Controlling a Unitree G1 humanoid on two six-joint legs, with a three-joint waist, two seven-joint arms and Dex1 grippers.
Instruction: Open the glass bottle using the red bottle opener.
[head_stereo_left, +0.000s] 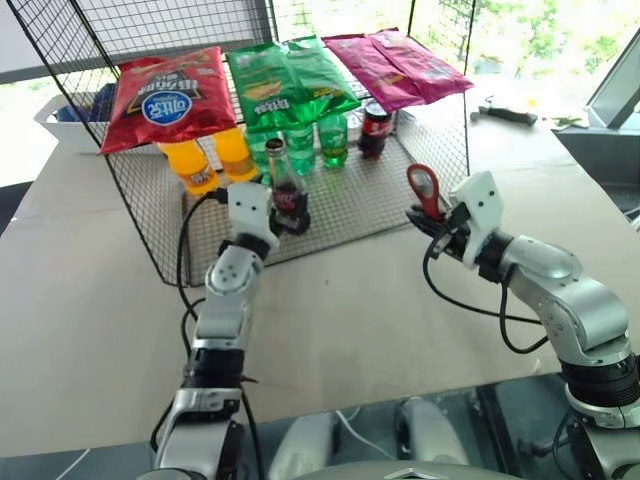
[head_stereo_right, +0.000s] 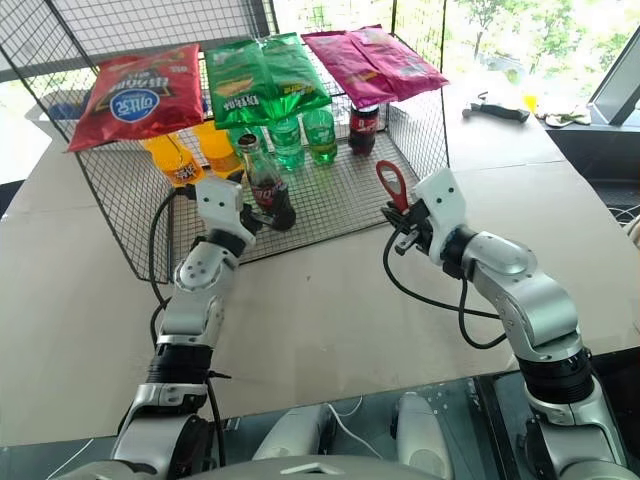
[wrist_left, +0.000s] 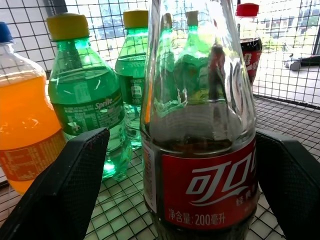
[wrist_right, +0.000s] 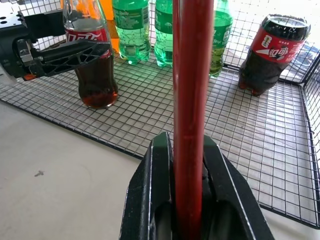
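On the wire mesh tray (head_stereo_left: 380, 215), near its front edge, the glass bottle (head_stereo_left: 286, 185) is seen standing upright, its red label facing the robot and its cap in place. Both black fingers (wrist_left: 60, 190) of the left gripper (head_stereo_left: 290, 215) are spread wide to either side of the bottle's lower body; in the left wrist view a gap is visible between each finger and the glass, so no grip is recorded. Behind the glass bottle, further into the tray, three green plastic bottles (head_stereo_left: 300, 145) and two orange drink bottles (head_stereo_left: 190, 165) are noted, and a red-capped cola bottle (head_stereo_left: 374, 130) stands toward the tray's right rear. Above the tray, three snack bags are clipped to the upright wire frame: one red bag (head_stereo_left: 165, 95), one green bag (head_stereo_left: 290, 80) and one pink bag (head_stereo_left: 395, 65). To the right of the tray's front edge, above the table (head_stereo_left: 90, 300), the right gripper (head_stereo_left: 432, 222) is clenched on the handle of the red bottle opener (head_stereo_left: 424, 188), which is held upright with its ring head uppermost. The opener is well apart from the glass bottle.
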